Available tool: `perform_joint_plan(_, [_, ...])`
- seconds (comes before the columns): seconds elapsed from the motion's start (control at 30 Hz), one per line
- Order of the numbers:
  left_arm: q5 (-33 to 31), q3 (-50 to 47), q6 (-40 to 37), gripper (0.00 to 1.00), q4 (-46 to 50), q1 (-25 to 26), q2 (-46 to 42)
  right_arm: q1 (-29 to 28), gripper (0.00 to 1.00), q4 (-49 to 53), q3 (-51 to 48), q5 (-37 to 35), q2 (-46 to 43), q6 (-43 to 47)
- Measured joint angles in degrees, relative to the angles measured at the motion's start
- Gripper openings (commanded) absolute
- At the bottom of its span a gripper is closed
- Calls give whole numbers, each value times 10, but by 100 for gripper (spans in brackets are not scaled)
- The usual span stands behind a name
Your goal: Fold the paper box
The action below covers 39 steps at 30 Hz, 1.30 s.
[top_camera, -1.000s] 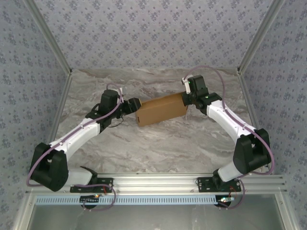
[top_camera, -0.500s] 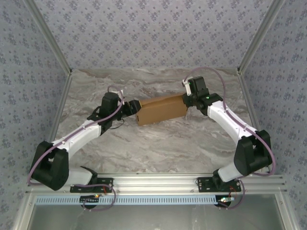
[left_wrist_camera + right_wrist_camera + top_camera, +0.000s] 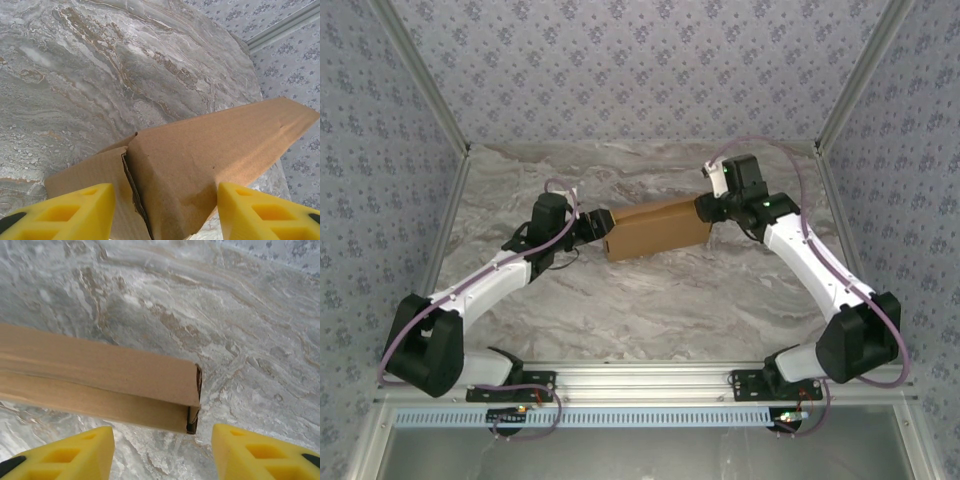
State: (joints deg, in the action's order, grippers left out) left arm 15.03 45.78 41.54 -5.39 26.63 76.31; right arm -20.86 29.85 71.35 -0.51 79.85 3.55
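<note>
Jaws of the left gripper (image 3: 165, 187) stand about half closed on the paper box (image 3: 210, 150). One yellow finger lies against the cardboard on each side of its near end. On that end a flap meets the body along a dark, ragged seam.

Jaws of the right gripper (image 3: 162, 429) stand apart and hold nothing. The other end of the paper box (image 3: 100, 375) lies ahead of the fingertips, toward 12 o'clock in that wrist view, clear of both. A narrow dark gap shows at its corner where the layers meet.

From above, the paper box (image 3: 657, 229) is folded into a long closed shape. It lies on the table (image 3: 650, 300) toward 12 o'clock from the arm bases. Its long axis runs roughly from 9 to 3 o'clock, with the 3 o'clock end slightly farther back. The left gripper (image 3: 595, 225) is at the 9 o'clock end and the right gripper (image 3: 705, 207) at the 3 o'clock end. Beyond the box, marbled table runs to the patterned back wall (image 3: 640, 70).
</note>
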Motion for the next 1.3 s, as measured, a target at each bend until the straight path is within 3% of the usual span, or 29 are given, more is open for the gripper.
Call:
perform_joint_plan(0.27, [0,0,-1,55,0,0,0,80,59,-15,46,102,47,-42])
perform_joint_plan(0.57, [0,0,-1,56,0,0,3,112,56,-28,62,163,132,-73])
perform_joint_plan(1.07, [0,0,-1,61,5,0,3,131,42,-149,-49,224,94,-103])
perform_joint_plan(1.3, [-1,3,0,68,11,0,2,131,40,-189,-75,229,88,-112])
